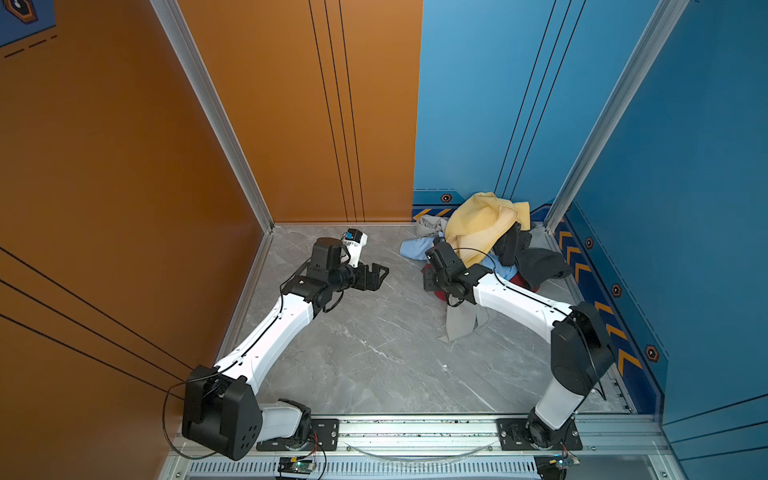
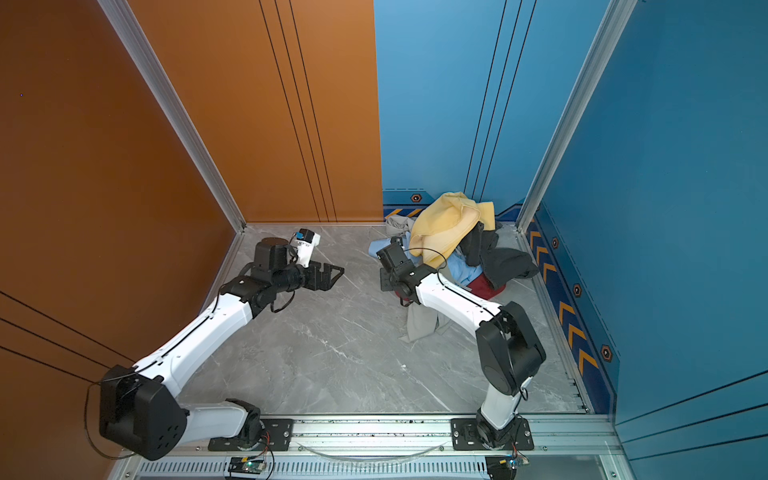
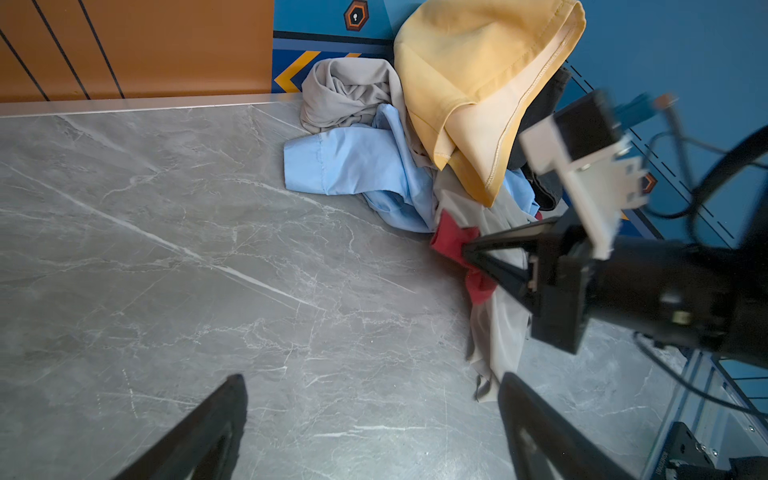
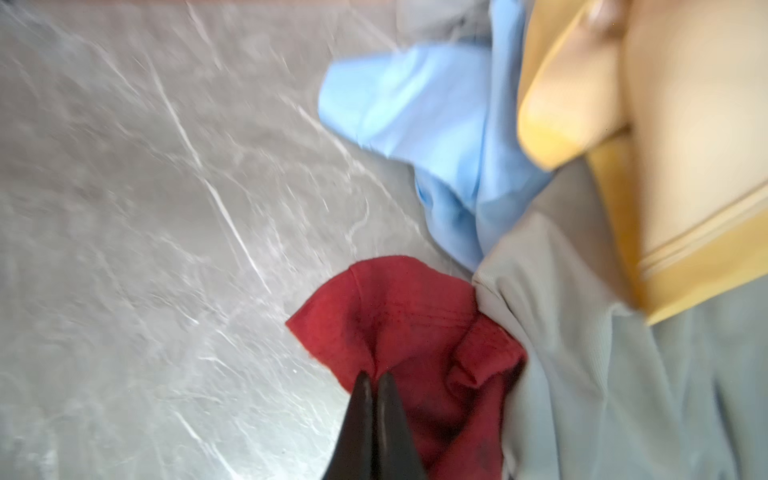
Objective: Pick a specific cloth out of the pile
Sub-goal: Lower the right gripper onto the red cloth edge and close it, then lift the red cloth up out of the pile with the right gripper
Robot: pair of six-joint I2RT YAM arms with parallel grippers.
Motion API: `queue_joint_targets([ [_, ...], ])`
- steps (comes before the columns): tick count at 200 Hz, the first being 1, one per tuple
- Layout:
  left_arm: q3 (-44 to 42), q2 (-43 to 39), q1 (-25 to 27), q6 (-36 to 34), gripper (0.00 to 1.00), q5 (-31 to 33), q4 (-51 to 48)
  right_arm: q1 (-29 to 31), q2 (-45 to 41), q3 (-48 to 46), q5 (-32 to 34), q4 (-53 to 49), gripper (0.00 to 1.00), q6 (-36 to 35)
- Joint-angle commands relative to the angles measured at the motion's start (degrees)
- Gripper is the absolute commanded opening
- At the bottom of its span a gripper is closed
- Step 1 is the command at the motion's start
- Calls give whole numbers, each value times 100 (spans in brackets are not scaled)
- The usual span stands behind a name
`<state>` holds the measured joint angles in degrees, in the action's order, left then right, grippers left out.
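Check the right gripper [image 4: 374, 376] first: you see its 2 jaws pressed together on a fold of the cloth [image 4: 415, 324]. The cloth is deep red and lies on the grey marble tabletop [image 4: 145, 249] at the near edge of the pile [image 1: 478, 224], tucked under the grey cloth [image 4: 582, 353], just beside the light blue cloth [image 4: 436, 124]. The left gripper [image 1: 382, 277] hovers over bare tabletop, well apart from the pile, with its jaws spread wide.

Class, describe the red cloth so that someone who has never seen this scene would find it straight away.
Look to the pile of garments heaped in the far right corner of the grey marbled surface. At its near edge, beneath the grey cloth, pokes out the red cloth, pinched by the right tool. It is the deep-red piece on the left side there.
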<state>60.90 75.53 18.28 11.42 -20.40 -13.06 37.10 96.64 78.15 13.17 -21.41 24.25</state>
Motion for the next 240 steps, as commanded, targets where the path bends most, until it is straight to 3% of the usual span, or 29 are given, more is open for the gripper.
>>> queue_joint_targets([
  [1,-79,-126,-53,7,94,59,-4,-39,-276,402,190,157,0,-554],
  [79,-96,-133,22,-8,94,139,-5,-374,-211,2418,174,152,0,-1460],
  [130,-131,-152,118,-68,94,266,-17,-778,91,3863,-239,79,0,-1515],
  [188,-140,-117,143,-109,94,333,-32,-836,804,5814,-743,-155,0,-1438],
  [240,-149,-33,260,-128,94,309,172,-802,907,6005,-1312,191,0,-1002],
])
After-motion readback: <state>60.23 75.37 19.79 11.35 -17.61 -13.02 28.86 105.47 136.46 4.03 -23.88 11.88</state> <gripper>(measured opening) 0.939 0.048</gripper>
